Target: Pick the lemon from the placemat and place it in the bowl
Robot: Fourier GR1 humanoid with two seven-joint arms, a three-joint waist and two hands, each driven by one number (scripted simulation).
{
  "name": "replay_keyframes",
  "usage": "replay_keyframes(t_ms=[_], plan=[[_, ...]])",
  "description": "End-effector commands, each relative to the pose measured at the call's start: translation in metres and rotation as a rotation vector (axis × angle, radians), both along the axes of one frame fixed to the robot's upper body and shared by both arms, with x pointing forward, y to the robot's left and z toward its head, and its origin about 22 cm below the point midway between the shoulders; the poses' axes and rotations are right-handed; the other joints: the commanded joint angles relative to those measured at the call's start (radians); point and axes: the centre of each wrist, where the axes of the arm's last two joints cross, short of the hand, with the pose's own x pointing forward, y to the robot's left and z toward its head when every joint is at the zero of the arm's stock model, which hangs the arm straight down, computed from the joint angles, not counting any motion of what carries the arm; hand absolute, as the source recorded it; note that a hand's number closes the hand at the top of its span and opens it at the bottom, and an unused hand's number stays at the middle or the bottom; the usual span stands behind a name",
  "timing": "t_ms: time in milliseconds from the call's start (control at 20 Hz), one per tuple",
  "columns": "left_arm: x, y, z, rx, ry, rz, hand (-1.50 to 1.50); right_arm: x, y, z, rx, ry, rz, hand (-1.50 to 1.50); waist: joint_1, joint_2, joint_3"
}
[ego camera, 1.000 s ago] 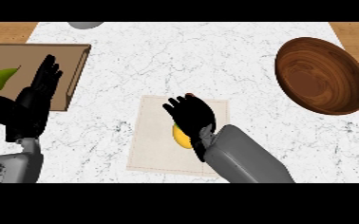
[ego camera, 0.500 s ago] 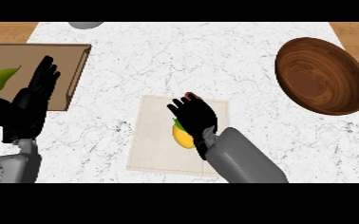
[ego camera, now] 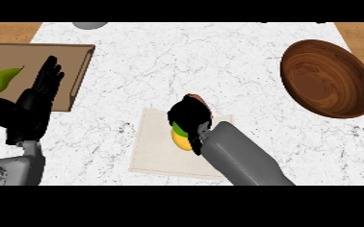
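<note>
Two black hands show in the head view, both coming up from the lower edge on grey forearms. R hand [ego camera: 189, 115] sits over the placemat [ego camera: 153, 149], fingers curled down and bunched together over the top of the lemon [ego camera: 182, 142] — looks like they're closing round it, though the hand hides most of the contact, so can't tell how far the fingers wrap. Lemon is on the placemat, approx. its middle, yellow w/ a green patch at the upper end, peeking out at the left of the R wrist; only that lower-left part is visible. Can't say whether it's lifted off the mat or resting on it. Placemat is a pale beige rectangle on the white marble counter [ego camera: 213, 62], its right part covered by the R forearm. L hand [ego camera: 35, 103] rests open near the left edge, fingers straight, together and pointing up, holding nothing; its fingertips overlap the edge of a brown cutting board [ego camera: 71, 72] at upper left. A green item [ego camera: 8, 77] lies on that board, cut off by the view's edge — can't ID it. Wooden bowl [ego camera: 320, 79], dark brown, stands at the far right of the counter, well apart from the lemon and the mat, w/ nothing visible inside. A grey round object [ego camera: 90, 25] is partly in view at the counter's top edge.
</note>
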Motion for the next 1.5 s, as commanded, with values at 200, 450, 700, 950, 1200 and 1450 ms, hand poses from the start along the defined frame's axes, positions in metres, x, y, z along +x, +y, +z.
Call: replay_keyframes(t_ms=[200,450,700,950,1200,1450], plan=[[-0.017,0.014,-0.022,0.004,-0.010,-0.003,0.00,0.012,-0.008,-0.024,0.038,0.032,-0.006,1.50,0.001,0.011,0.000],[0.001,-0.008,0.001,-0.004,0.009,0.003,0.00,-0.002,0.003,-0.006,0.090,-0.140,-0.029,1.50,-0.010,0.008,0.000],[-0.005,0.011,0.000,0.006,0.003,0.046,0.00,0.077,-0.101,0.017,0.047,-0.206,-0.872,1.50,-0.054,0.018,0.000],[-0.004,-0.008,-0.002,0.003,-0.011,-0.016,0.00,0.113,-0.126,0.063,0.013,-0.344,-1.327,1.50,0.006,0.020,-0.001],[0.000,0.000,-0.003,-0.013,-0.002,-0.026,0.00,0.133,-0.112,0.134,-0.041,-0.709,-1.487,1.50,0.015,0.012,-0.003],[0.009,-0.007,0.004,0.004,-0.009,-0.010,0.00,0.139,-0.100,0.184,0.042,-0.971,-1.553,1.50,0.005,0.011,-0.001]])
